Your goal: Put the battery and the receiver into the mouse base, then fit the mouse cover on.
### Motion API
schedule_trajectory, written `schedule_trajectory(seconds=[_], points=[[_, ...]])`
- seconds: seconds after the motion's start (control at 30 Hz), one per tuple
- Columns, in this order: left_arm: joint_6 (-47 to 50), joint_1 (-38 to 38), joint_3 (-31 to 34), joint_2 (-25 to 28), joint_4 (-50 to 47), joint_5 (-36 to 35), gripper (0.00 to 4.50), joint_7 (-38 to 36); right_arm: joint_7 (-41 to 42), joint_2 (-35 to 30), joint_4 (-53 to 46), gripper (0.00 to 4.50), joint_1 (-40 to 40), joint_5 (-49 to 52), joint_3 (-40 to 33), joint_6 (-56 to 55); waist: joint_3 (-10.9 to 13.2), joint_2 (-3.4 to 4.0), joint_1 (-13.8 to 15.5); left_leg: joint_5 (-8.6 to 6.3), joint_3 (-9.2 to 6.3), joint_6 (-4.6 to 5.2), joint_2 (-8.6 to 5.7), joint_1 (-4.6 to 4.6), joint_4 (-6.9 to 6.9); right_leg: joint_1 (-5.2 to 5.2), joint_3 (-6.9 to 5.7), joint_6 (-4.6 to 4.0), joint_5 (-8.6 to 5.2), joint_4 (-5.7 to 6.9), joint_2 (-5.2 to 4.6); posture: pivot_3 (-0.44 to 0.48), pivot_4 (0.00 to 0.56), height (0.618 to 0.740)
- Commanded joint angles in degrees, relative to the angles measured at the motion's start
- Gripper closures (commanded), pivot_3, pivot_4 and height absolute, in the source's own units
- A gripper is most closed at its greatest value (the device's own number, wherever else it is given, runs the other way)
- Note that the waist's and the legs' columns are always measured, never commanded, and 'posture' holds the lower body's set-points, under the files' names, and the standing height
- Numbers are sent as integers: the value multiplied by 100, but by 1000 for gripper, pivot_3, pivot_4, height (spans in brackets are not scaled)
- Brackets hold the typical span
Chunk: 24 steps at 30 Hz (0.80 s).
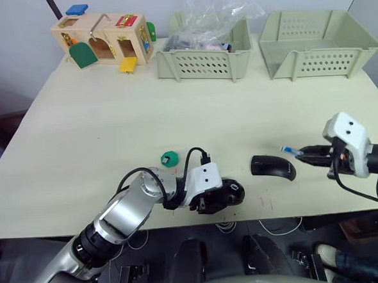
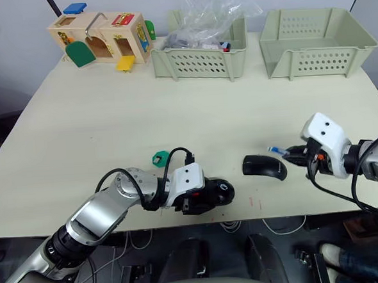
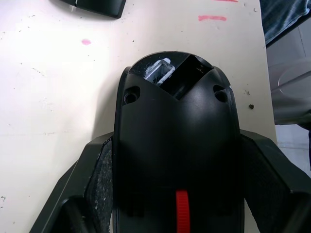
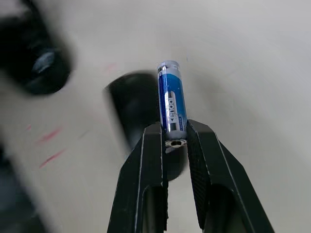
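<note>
The left pincer (image 1: 221,197) was clamped on the mouse base (image 3: 177,145), holding it at the near edge of the tabletop (image 1: 174,117), its hollow compartment open and its red mark showing in the left wrist view. The mouse cover (image 1: 273,166) lay dome-up on the tabletop just to the right of the mouse base. To the right of the mouse cover, the right pincer (image 4: 171,141) was closed on one end of the battery (image 4: 171,104), whose free end pointed toward the cover. A green disc (image 1: 169,158) lay just behind the mouse base.
</note>
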Motion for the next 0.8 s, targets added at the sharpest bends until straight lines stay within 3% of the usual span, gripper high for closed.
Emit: schedule_trajectory(seconds=[0.03,0.23,0.33,0.63,0.8], points=[[-24,9,-58,21,177,66,1531,-9,157,-686,-751,4396,-560,1119,-189,1268,7,13,-1,0,3,0,-1,-2,0,-2,2,-3,2,0,-3,0,150,740],[-68,17,-68,29,204,86,1531,-50,-487,-407,-962,4396,-2139,2418,615,3118,5,4,3,0,-5,0,4,-5,0,-2,-7,-14,7,-7,-4,0,150,740],[-39,10,-76,30,226,101,1531,-44,-1365,-44,-650,4396,-2569,2855,1250,3489,5,4,9,-1,-6,0,1,-12,-1,-4,-9,-14,8,-10,-8,0,150,740],[108,30,-94,47,172,85,1531,-31,-4774,1550,400,4396,-3001,4588,2149,3510,-8,-16,-15,0,-4,1,2,-11,-1,-3,-7,-15,10,-8,-6,0,150,740],[166,57,-87,66,106,77,1531,-10,-7179,869,902,4396,-3195,7235,3264,2029,-5,-13,-16,0,-2,1,3,-12,-1,-5,-5,-16,10,-6,-8,0,150,740]])
